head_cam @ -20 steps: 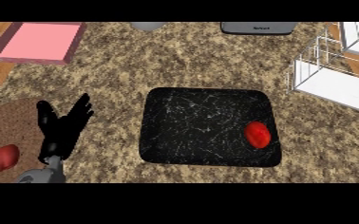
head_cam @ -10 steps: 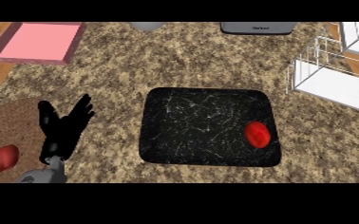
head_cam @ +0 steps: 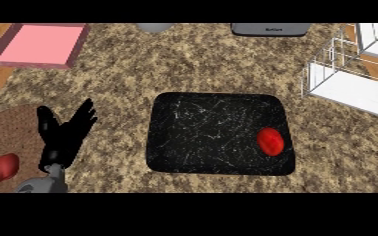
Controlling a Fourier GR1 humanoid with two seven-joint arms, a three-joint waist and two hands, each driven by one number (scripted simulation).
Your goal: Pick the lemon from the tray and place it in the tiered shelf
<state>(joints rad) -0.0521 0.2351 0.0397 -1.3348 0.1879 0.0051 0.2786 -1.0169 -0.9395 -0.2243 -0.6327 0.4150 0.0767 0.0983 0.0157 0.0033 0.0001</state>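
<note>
A black tray (head_cam: 214, 130) sits in the middle of the speckled brown counter (head_cam: 184, 60). On the tray, near its edge at 3 o'clock, lies a red oval thing (head_cam: 271, 141). The task calls it a lemon, but it looks red here. Nothing is touching it.

The white wire tiered shelf (head_cam: 339, 75) stands at about 2 o'clock from the tray, by the right side of the view, well apart from the red thing.

The left hand (head_cam: 65, 132) shows at 9 o'clock from the tray, low at the left. It is black, with its fingers straight and spread, pointing up, and it holds nothing. It rests over the edge of a round brown mat (head_cam: 22, 135). Another red thing (head_cam: 7, 166) peeks in at the left edge, at about 8 o'clock, on that mat.

The right hand does not show at all.

A pink board (head_cam: 40, 45) lies at 10 o'clock. A grey box (head_cam: 269, 28) and a grey round thing (head_cam: 153, 27) sit at the top, near 12 o'clock
</note>
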